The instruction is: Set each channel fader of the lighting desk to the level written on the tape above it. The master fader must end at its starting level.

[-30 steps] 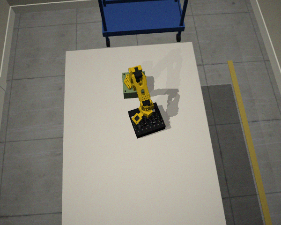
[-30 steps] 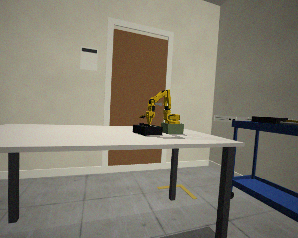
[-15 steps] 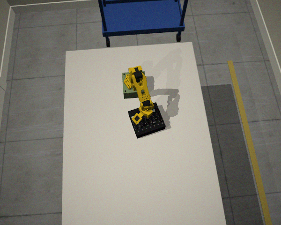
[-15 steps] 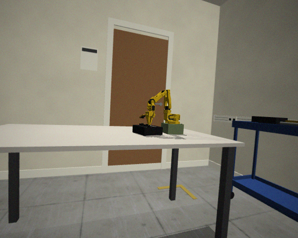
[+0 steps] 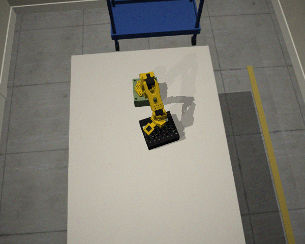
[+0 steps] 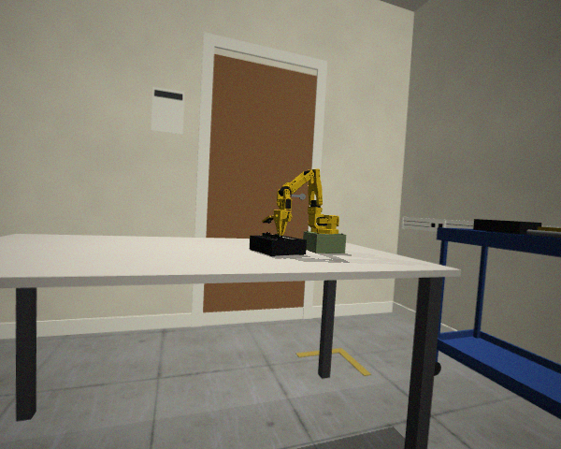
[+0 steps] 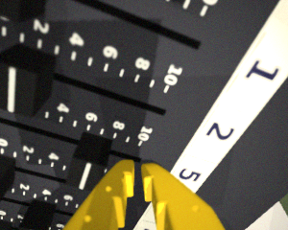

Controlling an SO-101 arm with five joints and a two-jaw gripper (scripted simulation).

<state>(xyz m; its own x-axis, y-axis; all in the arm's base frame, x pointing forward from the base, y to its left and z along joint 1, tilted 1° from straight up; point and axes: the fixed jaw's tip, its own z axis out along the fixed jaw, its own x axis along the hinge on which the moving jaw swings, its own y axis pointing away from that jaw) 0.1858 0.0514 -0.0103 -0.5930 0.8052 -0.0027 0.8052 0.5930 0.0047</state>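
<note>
The black lighting desk (image 5: 161,136) (image 6: 277,244) lies on the white table in front of the arm's green base. In the wrist view its fader slots run side by side with white scales from 0 to 10. One black fader cap (image 7: 15,83) sits near the low end of its slot at the left. Another cap (image 7: 90,152) sits at about 6 on the next slot below. A white tape strip (image 7: 230,101) along the top end reads 1, 2, 5. My yellow gripper (image 7: 136,184) (image 5: 157,125) (image 6: 281,233) is shut and empty, hanging just over the desk near the 10 end, beside the tape's 5.
The arm's green base block (image 5: 138,100) (image 6: 325,241) stands behind the desk. A blue cart (image 5: 154,18) (image 6: 508,299) stands beyond the table's far end. A yellow floor line (image 5: 268,147) runs along the right.
</note>
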